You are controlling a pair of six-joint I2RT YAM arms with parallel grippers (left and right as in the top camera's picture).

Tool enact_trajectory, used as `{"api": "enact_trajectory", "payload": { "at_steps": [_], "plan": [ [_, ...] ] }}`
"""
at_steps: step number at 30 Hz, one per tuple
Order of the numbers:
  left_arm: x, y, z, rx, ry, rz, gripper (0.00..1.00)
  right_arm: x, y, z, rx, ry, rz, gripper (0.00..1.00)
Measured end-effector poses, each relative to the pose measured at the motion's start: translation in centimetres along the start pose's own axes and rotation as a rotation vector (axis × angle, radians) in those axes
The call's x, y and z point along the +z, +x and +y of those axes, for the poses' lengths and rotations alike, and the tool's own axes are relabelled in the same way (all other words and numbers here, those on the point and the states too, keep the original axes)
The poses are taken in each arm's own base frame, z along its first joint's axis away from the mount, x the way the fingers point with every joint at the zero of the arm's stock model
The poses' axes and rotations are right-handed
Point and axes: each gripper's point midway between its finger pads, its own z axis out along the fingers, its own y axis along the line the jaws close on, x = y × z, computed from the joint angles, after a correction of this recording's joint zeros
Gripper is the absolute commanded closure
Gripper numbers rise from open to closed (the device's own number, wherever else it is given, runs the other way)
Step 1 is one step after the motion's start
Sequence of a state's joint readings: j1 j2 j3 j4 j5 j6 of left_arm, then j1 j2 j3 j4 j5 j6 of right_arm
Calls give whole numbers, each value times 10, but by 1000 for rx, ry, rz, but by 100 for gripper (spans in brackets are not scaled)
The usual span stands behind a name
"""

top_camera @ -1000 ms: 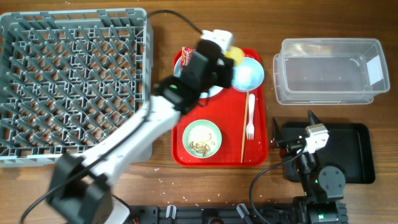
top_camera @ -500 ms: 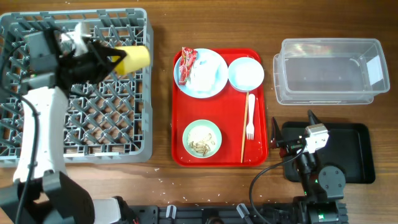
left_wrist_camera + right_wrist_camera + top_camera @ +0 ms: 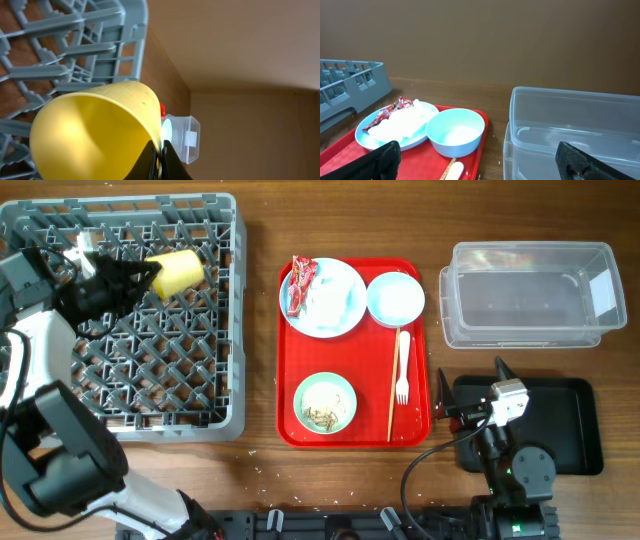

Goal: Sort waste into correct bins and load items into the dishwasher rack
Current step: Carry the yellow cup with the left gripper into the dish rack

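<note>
My left gripper (image 3: pixel 148 276) is shut on the rim of the small yellow cup (image 3: pixel 177 271), which hangs tilted on its side over the far part of the grey dishwasher rack (image 3: pixel 120 380). In the left wrist view the black fingertips (image 3: pixel 161 156) pinch the cup (image 3: pixel 90 135) wall, with the rack (image 3: pixel 75 45) behind. On the red tray (image 3: pixel 420 430) sit a pale blue plate (image 3: pixel 345 280) with a red wrapper (image 3: pixel 301 283) and white tissue (image 3: pixel 332 302), a light blue bowl (image 3: pixel 396 298), a mint bowl (image 3: pixel 325 402) with food scraps, a white fork (image 3: pixel 402 365) and a chopstick (image 3: pixel 392 395). My right gripper (image 3: pixel 471 380) stands open and holds nothing.
The clear tub (image 3: pixel 530 295) stands at the far right, and the black tray (image 3: pixel 575 430) lies in front of it under the right arm. In the right wrist view the tub (image 3: pixel 570 125) and the light blue bowl (image 3: pixel 456 131) lie just ahead of the open fingers (image 3: pixel 382 160).
The left arm has carried the yellow cup from the red tray leftward across the rack, then a little further left and lower. The right arm has stayed still.
</note>
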State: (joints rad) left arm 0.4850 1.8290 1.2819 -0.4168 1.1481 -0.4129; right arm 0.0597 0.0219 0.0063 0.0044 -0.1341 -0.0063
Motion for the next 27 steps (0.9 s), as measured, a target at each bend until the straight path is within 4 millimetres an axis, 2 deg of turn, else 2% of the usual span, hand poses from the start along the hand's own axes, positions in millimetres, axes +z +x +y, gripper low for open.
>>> {"api": "enact_trajectory", "payload": {
  "at_steps": [3,8,12,15,21,27],
  "plan": [
    [4,-5,22,-35,2,3,96,0,0,0,0,0,0,0],
    [-23,-23,34,-50,-1,-68,96,0,0,0,0,0,0,0],
    [-39,-29,41,-75,-2,-102,96,0,0,0,0,0,0,0],
    [-42,-28,46,-108,-30,-108,96,0,0,0,0,0,0,0],
    [-45,-33,54,-32,-90,-132,96,0,0,0,0,0,0,0],
    [-49,-32,57,-41,-149,-140,96,0,0,0,0,0,0,0]
  ]
}}
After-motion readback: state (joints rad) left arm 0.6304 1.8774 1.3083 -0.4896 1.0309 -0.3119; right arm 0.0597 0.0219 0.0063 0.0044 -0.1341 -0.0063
